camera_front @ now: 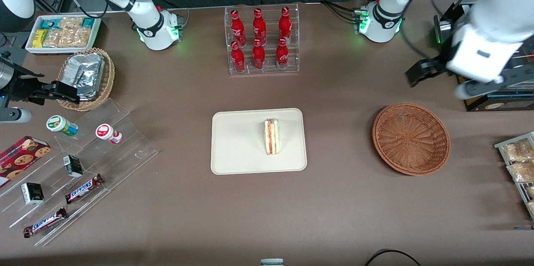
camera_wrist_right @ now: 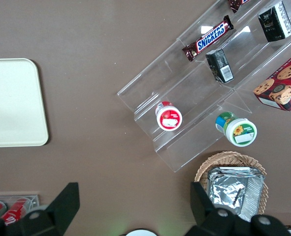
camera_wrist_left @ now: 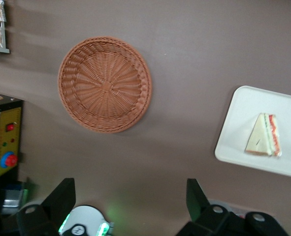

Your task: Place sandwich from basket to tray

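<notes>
Lying on the smooth tray (camera_front: 233, 153), the wedge-shaped sandwich (camera_front: 272, 136) is sitting apart from the woven basket (camera_front: 411, 138); the gripper (camera_wrist_left: 130, 199) is hovering spread, seemingly empty, above bare table.

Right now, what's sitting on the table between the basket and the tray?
Nothing: only bare brown tabletop separates the empty basket from the tray holding the sandwich, in both front and left wrist views. The open gripper hovers high, away from both.
</notes>
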